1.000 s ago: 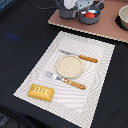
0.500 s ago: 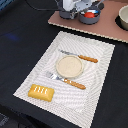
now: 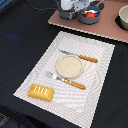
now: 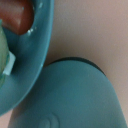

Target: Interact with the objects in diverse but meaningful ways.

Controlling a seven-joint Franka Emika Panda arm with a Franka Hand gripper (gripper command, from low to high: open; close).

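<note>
- Striped cloth placemat (image 3: 100, 55) fills the middle of the dark table in the exterior view. A round beige plate (image 3: 68, 65) sits at its centre, with a wooden-handled knife (image 3: 80, 56) just beside the plate at twelve o'clock and a fork (image 3: 65, 80) at six o'clock.
- Pinkish-brown board (image 3: 107, 27) lies at twelve o'clock from the mat, carrying the toy cookware.
- Blue-grey pan (image 3: 91, 16) on that board holds a red tomato (image 3: 90, 14). My guess is hollow, stiff, light plastic with a smooth rim, best taken at the handle or pinched across the wall.
- Golden-yellow bread loaf (image 3: 41, 92) rests at seven o'clock from the plate, near the mat's corner. It is probably light and rigid, and easiest to grasp across its short sides.
- Gripper (image 3: 75, 6) hangs over the cookware, cut off by the frame edge. I cannot tell whether the jaws are wide or narrow.
- Wrist view is blurred: a teal rim (image 4: 42, 60), a brown piece (image 4: 20, 20) inside, and nothing of the fingers.
</note>
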